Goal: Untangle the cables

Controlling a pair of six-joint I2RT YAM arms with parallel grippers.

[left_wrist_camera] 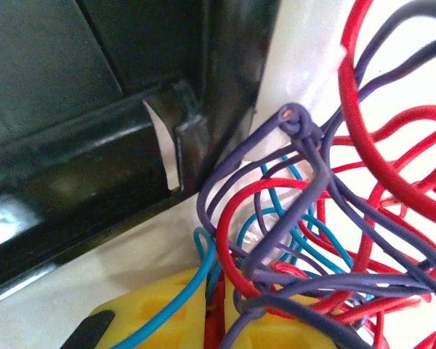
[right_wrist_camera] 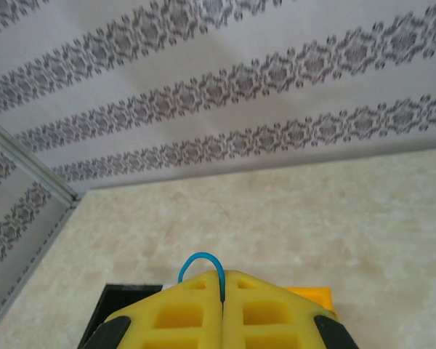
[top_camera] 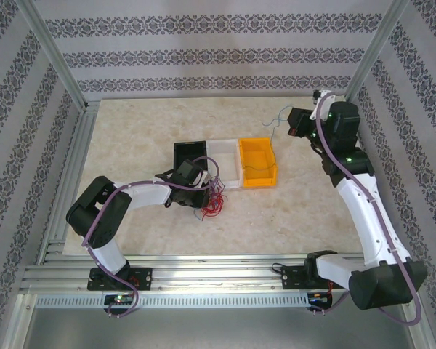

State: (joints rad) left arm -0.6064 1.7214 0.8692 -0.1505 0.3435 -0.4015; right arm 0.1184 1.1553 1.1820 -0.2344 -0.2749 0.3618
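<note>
Left fingers (left_wrist_camera: pixel 152 323) appear pinched nearly shut on the cable tangle (top_camera: pixel 214 200), which lies near the middle of the table (top_camera: pixel 145 138), against the near side of the black bin (top_camera: pixel 191 151). Right fingers (right_wrist_camera: pixel 182 313) are clamped on one blue wire (right_wrist_camera: pixel 201 263), held high toward the table's far right corner. Risk: the loops are thin, limp, smooth-jacketed and tightly interlaced (red, purple, blue). A pull may cinch the knot, the strand may slip out, or the light plastic bin may be dragged.

L end effector (top_camera: pixel 206 192) grips cables (top_camera: pixel 215 204) by black bin (top_camera: pixel 191 150); R end effector (top_camera: pixel 292 125) holds thin wire (top_camera: pixel 274 129).
</note>
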